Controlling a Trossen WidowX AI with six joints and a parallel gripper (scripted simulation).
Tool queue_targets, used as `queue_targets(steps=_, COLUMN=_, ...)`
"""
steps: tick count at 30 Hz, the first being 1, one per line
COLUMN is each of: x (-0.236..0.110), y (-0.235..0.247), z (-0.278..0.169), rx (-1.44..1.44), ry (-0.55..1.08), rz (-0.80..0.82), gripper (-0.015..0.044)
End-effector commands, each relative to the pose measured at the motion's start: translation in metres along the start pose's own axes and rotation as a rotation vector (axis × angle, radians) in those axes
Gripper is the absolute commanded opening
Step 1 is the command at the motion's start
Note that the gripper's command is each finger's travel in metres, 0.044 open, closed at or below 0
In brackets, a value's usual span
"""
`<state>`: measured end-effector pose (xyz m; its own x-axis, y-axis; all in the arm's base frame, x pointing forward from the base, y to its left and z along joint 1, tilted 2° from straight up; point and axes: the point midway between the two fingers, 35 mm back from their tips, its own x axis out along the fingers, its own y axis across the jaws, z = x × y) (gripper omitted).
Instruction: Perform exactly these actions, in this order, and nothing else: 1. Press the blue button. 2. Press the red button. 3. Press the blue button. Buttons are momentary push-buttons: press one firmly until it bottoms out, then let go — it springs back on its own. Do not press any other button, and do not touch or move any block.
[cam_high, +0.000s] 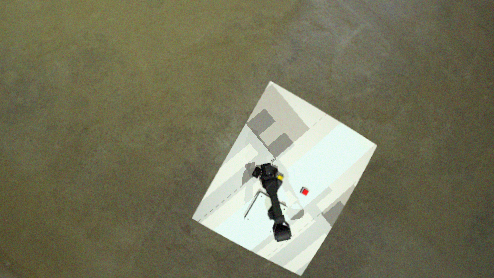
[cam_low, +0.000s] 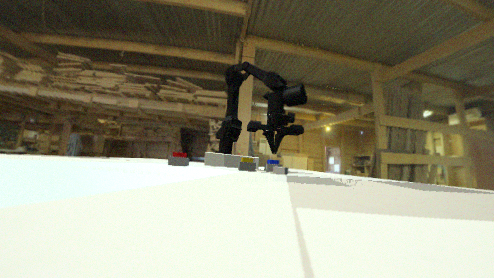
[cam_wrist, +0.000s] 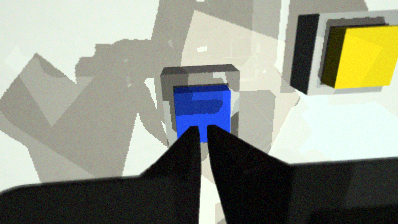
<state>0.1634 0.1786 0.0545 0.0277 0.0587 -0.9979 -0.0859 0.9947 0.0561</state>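
Note:
The blue button (cam_wrist: 202, 107) (cam_low: 272, 162) sits in a grey housing on the white table (cam_high: 330, 150) (cam_low: 150, 225). My gripper (cam_wrist: 202, 134) (cam_low: 275, 150) (cam_high: 267, 170) is shut and empty. It points straight down over the blue button, with its tips a little above the cap in the exterior view. In the overhead view the gripper hides the blue button. The yellow button (cam_wrist: 362, 57) (cam_low: 248, 160) (cam_high: 280, 177) stands close beside it. The red button (cam_low: 179, 155) (cam_high: 304, 191) stands further off, past the yellow one.
A low grey base (cam_low: 221, 159) stands at the foot of the arm between the red and yellow buttons. A thin L-shaped line (cam_high: 252, 202) near the arm is the edge of this base. The table's edges drop off to a brown floor (cam_high: 100, 150).

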Motion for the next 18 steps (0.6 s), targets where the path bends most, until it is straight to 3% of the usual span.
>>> queue_targets(steps=1, x=0.010, y=-0.001, z=-0.001, rx=0.004, ry=0.003, rz=-0.008, gripper=0.0020)
queue_targets(steps=18, x=0.028, y=-0.002, z=-0.001, rx=0.004, ry=0.003, rz=-0.008, gripper=0.0020)
